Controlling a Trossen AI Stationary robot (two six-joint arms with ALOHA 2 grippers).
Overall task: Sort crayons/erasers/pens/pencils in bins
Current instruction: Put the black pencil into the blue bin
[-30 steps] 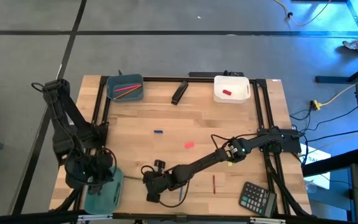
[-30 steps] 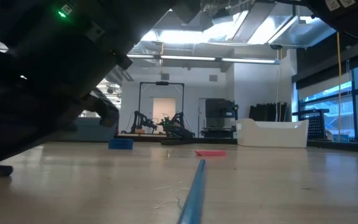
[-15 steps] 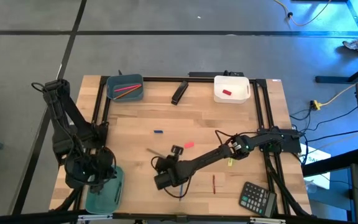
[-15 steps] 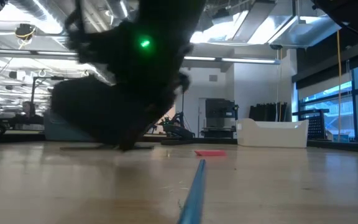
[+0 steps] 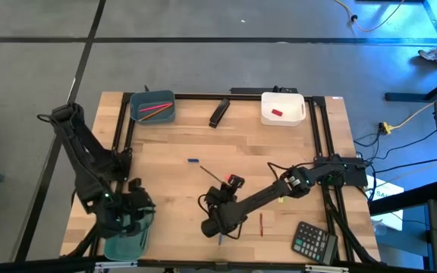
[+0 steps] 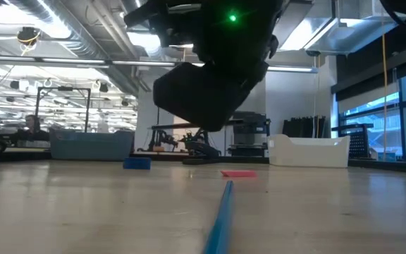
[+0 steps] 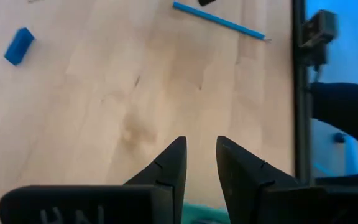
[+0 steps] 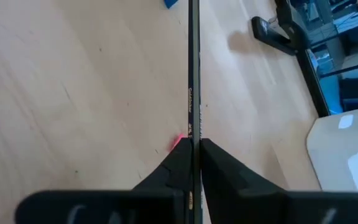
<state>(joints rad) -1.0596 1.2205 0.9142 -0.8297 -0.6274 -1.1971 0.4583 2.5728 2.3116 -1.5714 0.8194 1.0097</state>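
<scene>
While the left gripper (image 5: 131, 218) hovers with fingers slightly parted above the teal bin (image 5: 124, 241), the right gripper (image 5: 220, 191) clamps a thin dark pencil (image 8: 192, 81) above mid-table. The blue pencil (image 6: 220, 212) lies on the table (image 5: 165, 182).

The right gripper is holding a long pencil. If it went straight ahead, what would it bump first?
Probably the small blue piece on the table: the right gripper and its dark pencil point close past it. Depth is hard to judge.
</scene>
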